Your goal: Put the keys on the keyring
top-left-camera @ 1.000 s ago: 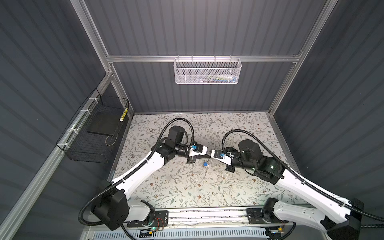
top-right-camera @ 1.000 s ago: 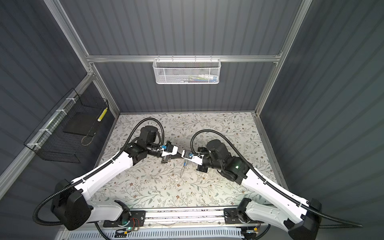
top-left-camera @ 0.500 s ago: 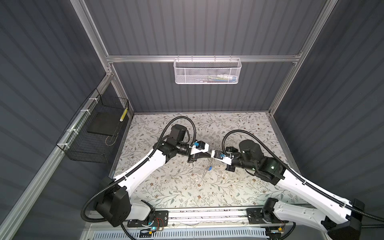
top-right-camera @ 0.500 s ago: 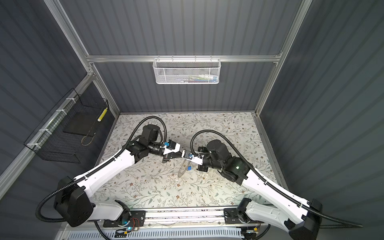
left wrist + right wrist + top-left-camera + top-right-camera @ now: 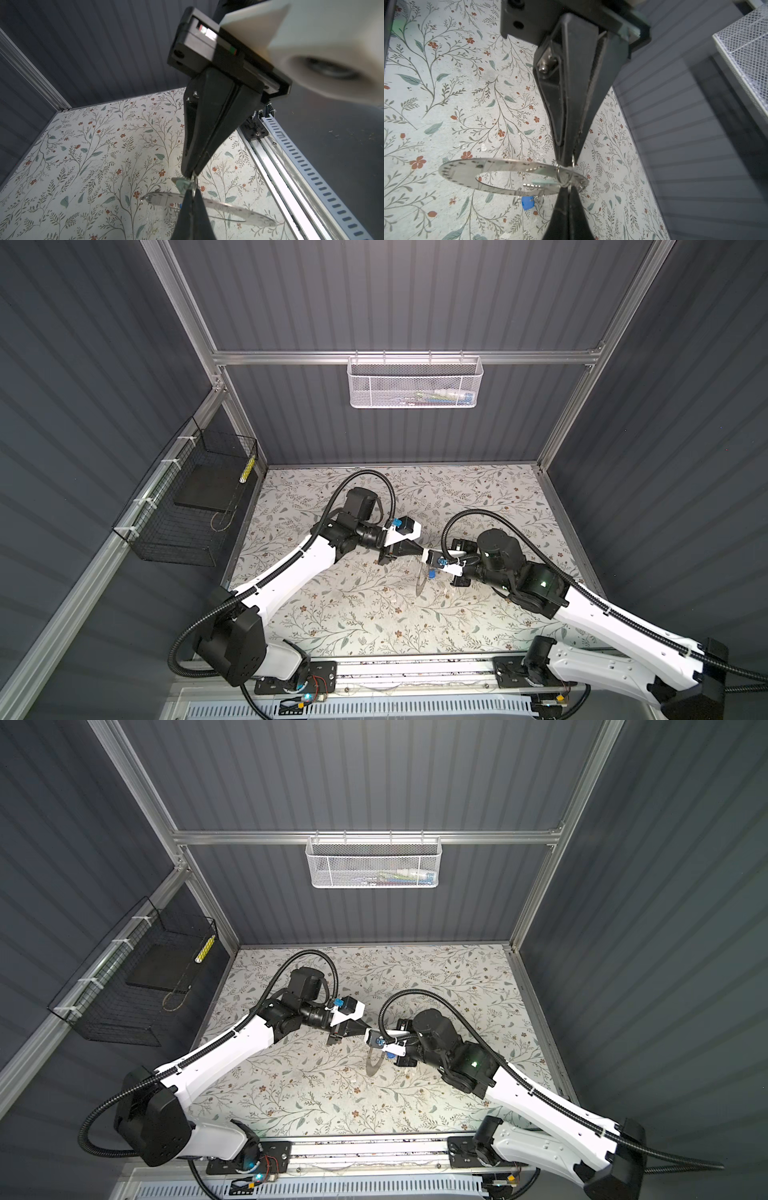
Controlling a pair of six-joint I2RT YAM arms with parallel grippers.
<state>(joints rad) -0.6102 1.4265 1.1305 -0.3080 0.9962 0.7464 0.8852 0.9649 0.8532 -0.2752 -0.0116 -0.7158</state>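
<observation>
Floral tabletop [image 5: 446, 93]; blue key [image 5: 527, 203] by keyring [image 5: 467, 172]

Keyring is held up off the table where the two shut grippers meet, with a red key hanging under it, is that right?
Not quite. The key hanging under the keyring is blue, not red; the right wrist view shows it. The rest stands: the keyring is up off the table, where the shut left gripper and right gripper meet.
</observation>
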